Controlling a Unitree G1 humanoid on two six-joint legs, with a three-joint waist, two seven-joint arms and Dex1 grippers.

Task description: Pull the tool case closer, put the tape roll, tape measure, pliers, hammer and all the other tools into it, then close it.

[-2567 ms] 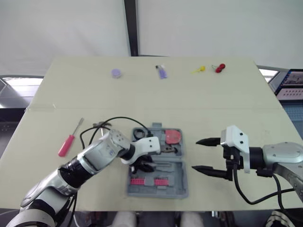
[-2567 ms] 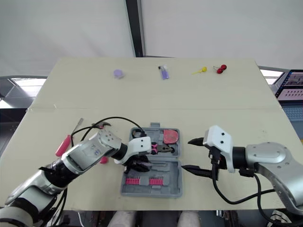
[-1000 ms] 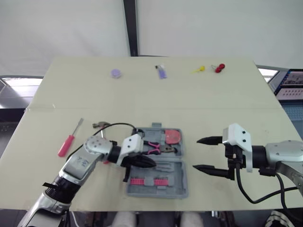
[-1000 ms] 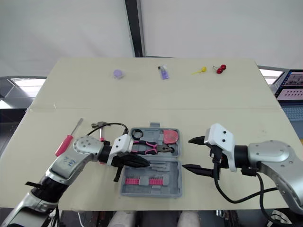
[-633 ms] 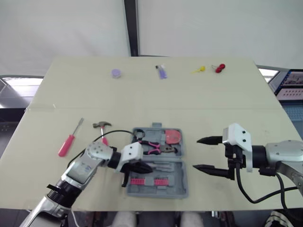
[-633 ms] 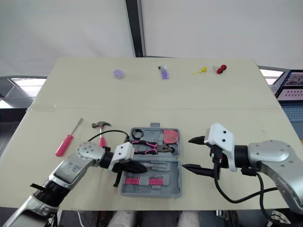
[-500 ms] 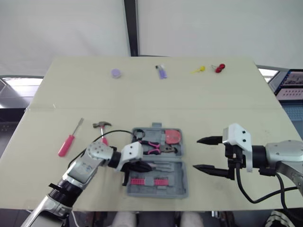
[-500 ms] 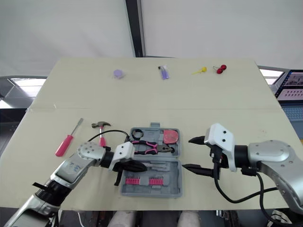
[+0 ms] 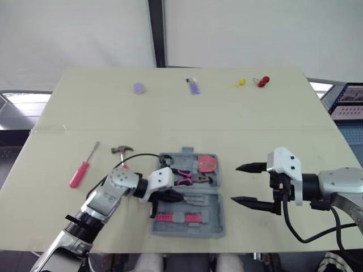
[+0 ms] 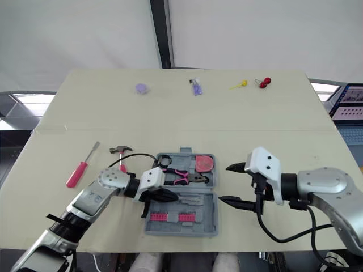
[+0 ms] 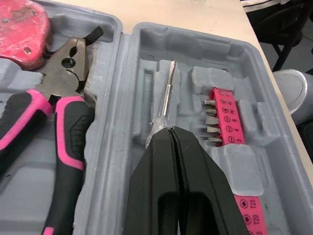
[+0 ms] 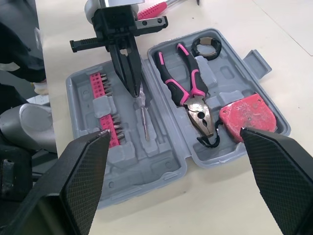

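Note:
The grey tool case [image 9: 218, 224] lies open near the table's front edge. Its far half holds a black tape roll [image 9: 166, 159], pink-handled pliers [image 9: 184, 177] and a red tape measure [image 9: 207, 163]. The near half holds a pink bit strip [image 9: 178, 217] and a small clear-handled screwdriver [image 11: 166, 98]. My left gripper [image 9: 172, 196] is shut over the near half, its tips [image 11: 171, 131] against that screwdriver's handle. To the right of the case, my right gripper [image 9: 244, 184] stands open and holds nothing. A hammer [image 9: 122, 153] and a pink-handled screwdriver [image 9: 83, 168] lie on the table left of the case.
Along the far edge of the table [image 9: 283, 124] sit a purple disc [image 9: 139, 87], a small purple item [image 9: 194, 85], a yellow item [image 9: 237, 84] and a red item [image 9: 262, 81]. A black cable [image 9: 136, 158] loops from my left arm beside the hammer.
My left gripper left the pliers in the case's far half, drew back to the left, then moved in over the near half. The hammer came into sight. The right arm stayed still.

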